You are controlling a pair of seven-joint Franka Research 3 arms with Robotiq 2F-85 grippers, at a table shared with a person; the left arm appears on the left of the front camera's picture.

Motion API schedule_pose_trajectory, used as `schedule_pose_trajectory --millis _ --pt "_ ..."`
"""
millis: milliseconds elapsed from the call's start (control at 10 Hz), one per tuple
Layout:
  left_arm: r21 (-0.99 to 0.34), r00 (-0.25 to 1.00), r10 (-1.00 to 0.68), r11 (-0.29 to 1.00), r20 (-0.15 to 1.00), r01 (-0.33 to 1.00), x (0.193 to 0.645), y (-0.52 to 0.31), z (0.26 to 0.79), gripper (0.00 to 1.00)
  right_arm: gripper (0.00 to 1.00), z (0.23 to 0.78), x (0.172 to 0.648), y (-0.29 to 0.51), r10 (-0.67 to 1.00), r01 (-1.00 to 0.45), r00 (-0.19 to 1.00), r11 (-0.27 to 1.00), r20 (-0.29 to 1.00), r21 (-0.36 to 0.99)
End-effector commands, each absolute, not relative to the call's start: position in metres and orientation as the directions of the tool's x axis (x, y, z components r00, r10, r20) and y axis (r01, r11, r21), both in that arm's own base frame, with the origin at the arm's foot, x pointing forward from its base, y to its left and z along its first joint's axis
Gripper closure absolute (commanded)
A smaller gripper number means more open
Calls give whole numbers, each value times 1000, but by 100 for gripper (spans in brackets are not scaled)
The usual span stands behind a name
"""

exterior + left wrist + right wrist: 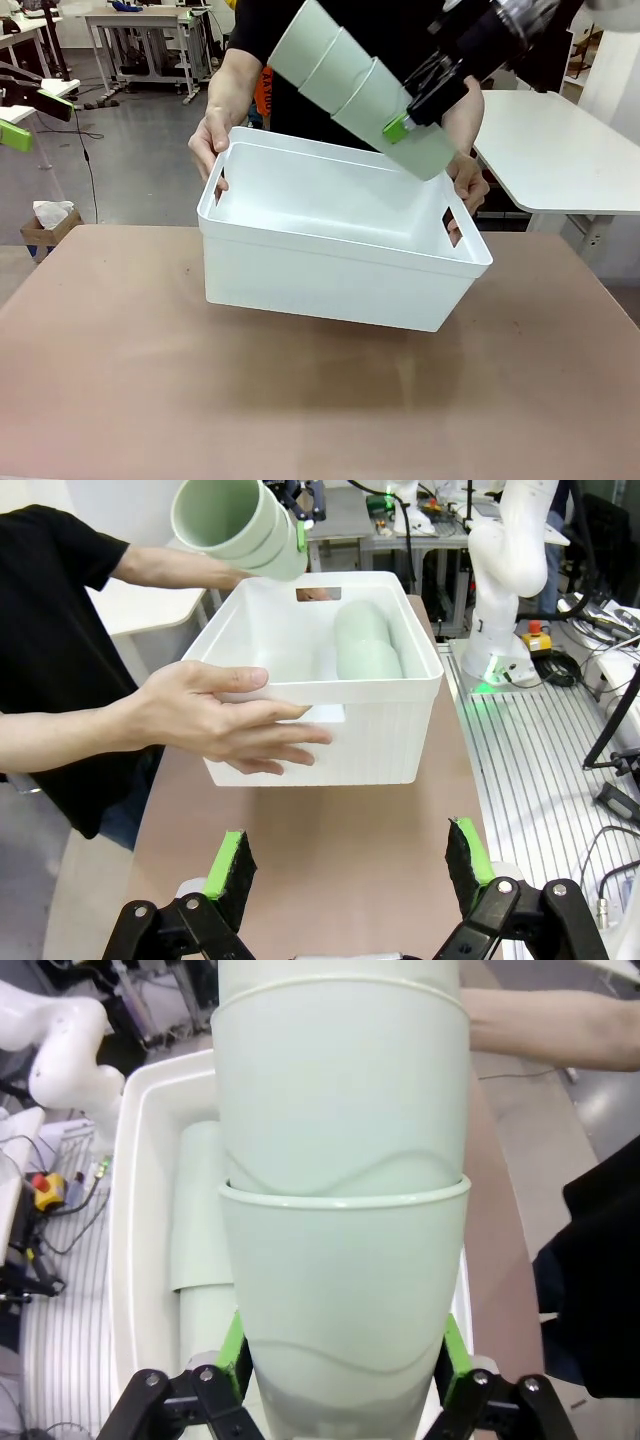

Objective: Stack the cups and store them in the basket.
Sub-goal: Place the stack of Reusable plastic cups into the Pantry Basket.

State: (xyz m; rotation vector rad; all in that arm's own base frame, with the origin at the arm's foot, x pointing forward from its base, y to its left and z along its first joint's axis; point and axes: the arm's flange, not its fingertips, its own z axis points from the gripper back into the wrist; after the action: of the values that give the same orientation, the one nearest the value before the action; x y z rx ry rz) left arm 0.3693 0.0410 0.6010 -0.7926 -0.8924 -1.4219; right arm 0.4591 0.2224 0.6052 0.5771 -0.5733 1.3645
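Note:
A stack of nested mint-green cups [340, 70] hangs tilted above the white basket [330, 270], rims up and to the left. My right gripper [405, 122] is shut on its lowest cup. In the right wrist view the stack [340, 1160] rises between my right gripper's [342, 1360] green pads. More cups [365, 645] lie on their side inside the basket [330, 735]. The person's hands [210, 140] [470, 182] hold the basket by its short sides, raised slightly off the table. My left gripper [348, 865] is open, well back from the basket, and reaches in at the far left edge [25, 120].
The brown table [300, 400] spreads wide in front of the basket. A white table [560, 150] stands at the back right. A small cardboard box [45, 225] sits on the floor at the left. My right arm's base [505, 590] stands beyond the basket.

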Motion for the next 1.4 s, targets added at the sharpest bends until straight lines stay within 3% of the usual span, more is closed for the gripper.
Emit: schedule_pose_trajectory --millis 0,1300 --pt "51 -37 -473 15 881 999 368 40 605 0 14 596 451 234 747 -988 124 156 653 9" --pt "51 -37 -473 15 881 999 368 40 605 0 14 497 459 296 889 -990 97 133 447 -49"
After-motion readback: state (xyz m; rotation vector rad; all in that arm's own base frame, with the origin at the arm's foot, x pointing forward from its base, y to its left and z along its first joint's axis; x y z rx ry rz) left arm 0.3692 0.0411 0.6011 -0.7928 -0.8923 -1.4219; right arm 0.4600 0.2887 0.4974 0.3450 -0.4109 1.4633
